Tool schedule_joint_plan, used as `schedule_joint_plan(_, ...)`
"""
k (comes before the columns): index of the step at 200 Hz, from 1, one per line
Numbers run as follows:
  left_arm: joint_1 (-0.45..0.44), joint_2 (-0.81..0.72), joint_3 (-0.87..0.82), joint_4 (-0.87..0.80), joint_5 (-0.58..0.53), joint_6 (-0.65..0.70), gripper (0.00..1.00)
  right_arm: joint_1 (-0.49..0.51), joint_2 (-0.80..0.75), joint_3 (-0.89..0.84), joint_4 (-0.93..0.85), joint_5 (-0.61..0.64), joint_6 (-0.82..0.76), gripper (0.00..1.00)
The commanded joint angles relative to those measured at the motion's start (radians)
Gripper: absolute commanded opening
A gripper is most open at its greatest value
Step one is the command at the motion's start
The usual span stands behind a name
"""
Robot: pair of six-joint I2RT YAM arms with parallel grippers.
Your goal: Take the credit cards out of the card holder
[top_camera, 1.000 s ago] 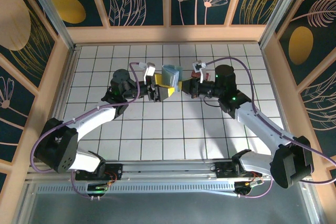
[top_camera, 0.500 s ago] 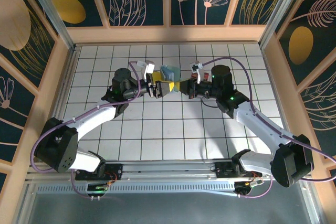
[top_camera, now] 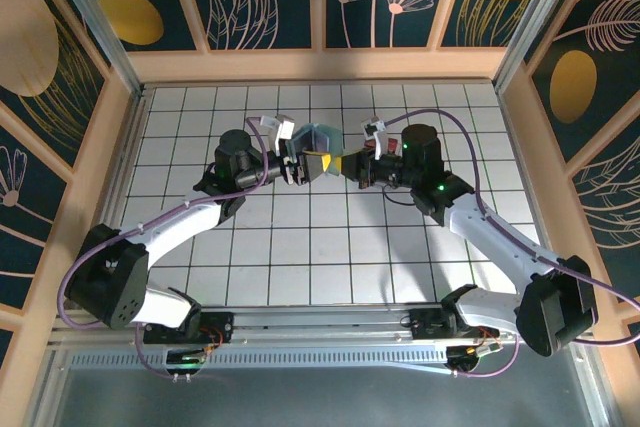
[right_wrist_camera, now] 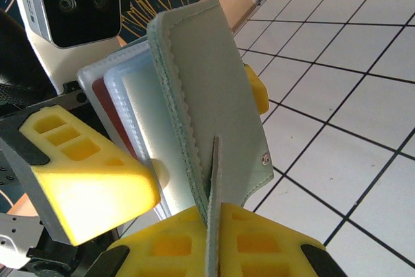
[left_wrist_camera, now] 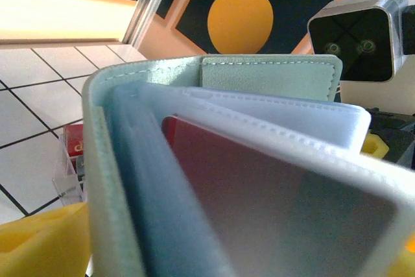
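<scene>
The grey-green card holder [top_camera: 318, 139] hangs in the air over the middle of the tiled table, fanned open. My right gripper [right_wrist_camera: 217, 238] is shut on its thin outer flap, and also shows from above [top_camera: 352, 165]. My left gripper [top_camera: 312, 164] is open, its jaws astride the clear sleeves and one cover panel. One of its yellow fingers [right_wrist_camera: 84, 173] stands close beside the outer sleeve, the other behind the cover. A dark red credit card [left_wrist_camera: 207, 154] sits inside a clear sleeve of the card holder [left_wrist_camera: 272, 76], and its edge [right_wrist_camera: 104, 102] shows in the right wrist view.
A clear plastic box [left_wrist_camera: 71, 160] with red contents lies on the tiles behind the holder, near the right wrist [top_camera: 397, 147]. Wooden walls [top_camera: 130, 137] fence the table. The two wrists nearly meet, the right wrist camera [left_wrist_camera: 360, 37] close ahead of the left gripper.
My left gripper has pushed a little farther around the card holder and its jaws have started to narrow. The right gripper keeps its grip and has stayed in place.
</scene>
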Motion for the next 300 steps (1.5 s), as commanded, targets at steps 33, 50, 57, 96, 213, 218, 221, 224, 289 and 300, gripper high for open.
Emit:
schedule_joint_plan(33, -0.005, -0.035, 0.009, 0.02, -0.048, -0.019, 0.85, 0.008, -0.026, -0.013, 0.056, -0.063, -0.039, 0.15)
schedule_joint_plan(50, -0.005, -0.04, 0.002, 0.038, -0.06, -0.042, 0.81, 0.01, -0.037, -0.021, 0.062, -0.079, -0.044, 0.2)
schedule_joint_plan(57, -0.004, -0.04, -0.001, 0.048, -0.062, -0.053, 0.8, 0.009, -0.041, -0.023, 0.067, -0.085, -0.046, 0.23)
schedule_joint_plan(96, -0.005, -0.039, -0.018, 0.128, -0.072, -0.136, 0.64, 0.01, -0.04, -0.029, 0.078, -0.071, -0.047, 0.25)
schedule_joint_plan(213, -0.005, -0.048, 0.054, -0.041, -0.134, -0.145, 0.0, 0.063, -0.023, 0.021, 0.005, 0.195, -0.082, 0.44)
schedule_joint_plan(218, -0.004, -0.049, 0.066, -0.069, -0.137, -0.142, 0.0, 0.074, -0.029, 0.022, -0.005, 0.228, -0.101, 0.5)
schedule_joint_plan(221, -0.005, -0.049, 0.072, -0.084, -0.139, -0.143, 0.0, 0.078, -0.033, 0.022, -0.011, 0.239, -0.109, 0.53)
schedule_joint_plan(224, -0.004, -0.049, 0.078, -0.099, -0.141, -0.145, 0.0, 0.088, -0.037, 0.025, -0.02, 0.259, -0.126, 0.56)
schedule_joint_plan(289, -0.005, -0.045, 0.195, -0.318, -0.079, -0.177, 0.0, 0.184, -0.029, 0.076, -0.121, 0.449, -0.304, 0.81)
schedule_joint_plan(300, -0.004, -0.047, 0.2, -0.319, -0.062, -0.19, 0.0, 0.192, -0.019, 0.081, -0.123, 0.457, -0.314, 0.82)
